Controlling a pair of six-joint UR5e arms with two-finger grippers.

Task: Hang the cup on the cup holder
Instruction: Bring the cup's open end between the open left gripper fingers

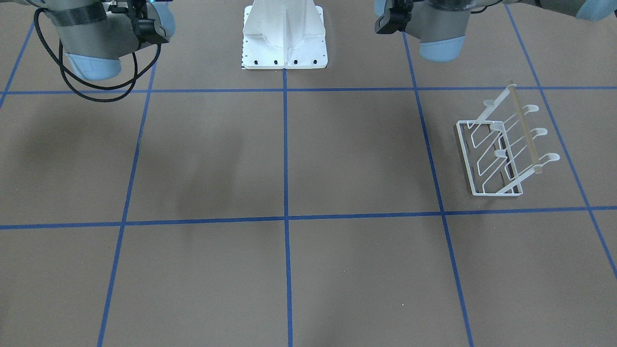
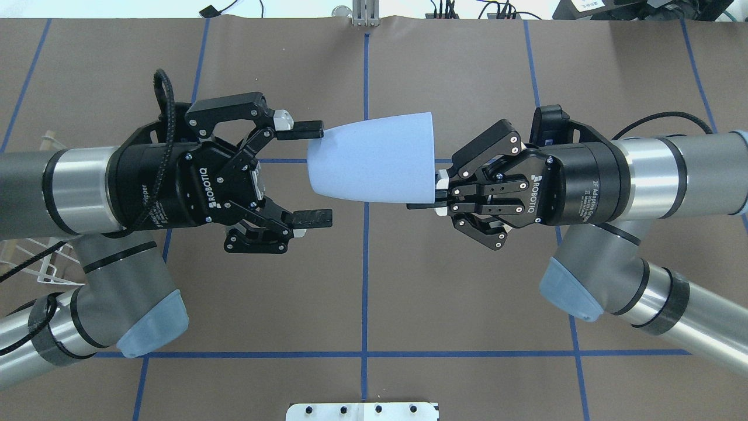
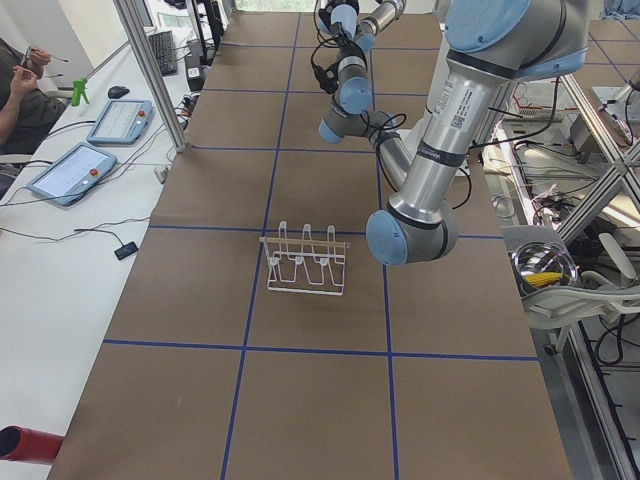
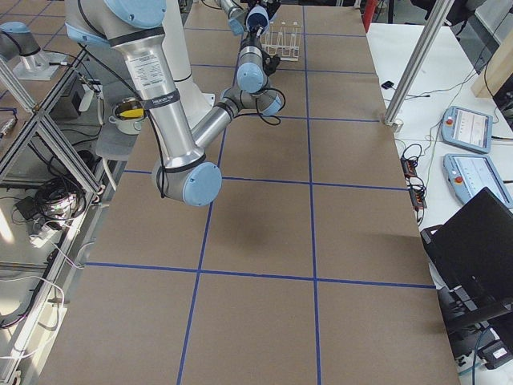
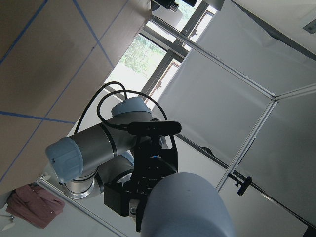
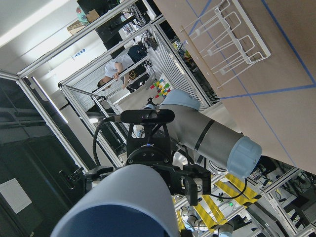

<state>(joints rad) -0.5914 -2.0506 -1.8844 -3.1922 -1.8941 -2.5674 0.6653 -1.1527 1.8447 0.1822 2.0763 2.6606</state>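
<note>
The left arm (image 2: 76, 181), at the left of the overhead view, and the right arm (image 2: 672, 175), at its right, are smooth silver-grey tubes ringed by black bands. Rounded pale blue caps (image 2: 155, 327) close the joints. A black braided cable (image 2: 166, 99) loops beside the left wrist, and a thin cable (image 2: 660, 120), also black, runs along the right one. The left gripper (image 2: 312, 174) and right gripper (image 2: 435, 193) are black, with jointed linkages dotted by silver screws, "ROBOTIQ" printed in white, and 2 flat fingers (image 2: 312, 218) each. The white pedestal (image 1: 284, 33) shows 4 black bolts along its edge.
</note>
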